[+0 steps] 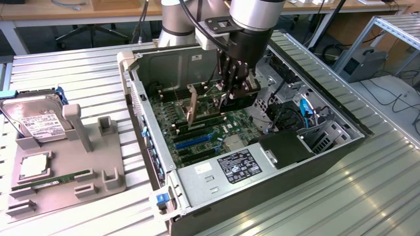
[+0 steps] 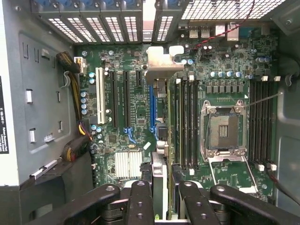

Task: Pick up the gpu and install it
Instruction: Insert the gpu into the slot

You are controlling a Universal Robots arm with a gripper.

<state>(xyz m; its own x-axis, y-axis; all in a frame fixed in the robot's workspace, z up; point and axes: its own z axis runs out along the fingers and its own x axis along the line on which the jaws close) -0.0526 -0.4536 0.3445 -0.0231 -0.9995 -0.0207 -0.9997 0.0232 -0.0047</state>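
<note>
Now inside the open computer case (image 1: 196,191), with the end effector (image 1: 231,96) lowered over the motherboard (image 1: 196,132) and closed on the gpu (image 1: 192,109), held on edge with its metal bracket (image 2: 161,63) toward the case's rear slot openings. Seen edge-on in the wrist view, hanging above the blue expansion slot (image 2: 152,110), roughly in line with it; seated or hovering, cannot tell. Step in hand, by judgement: the install, past the pickup. Calls for keeping the card's edge parallel to the slot, bracket lined up with the rear opening, then pressing straight down without tilt. Left out on the grey tray (image 1: 98,184) on the worktop (image 1: 367,196), at the exterior view's left: a hard drive (image 1: 36,123) and a green memory stick (image 1: 56,179).
</note>
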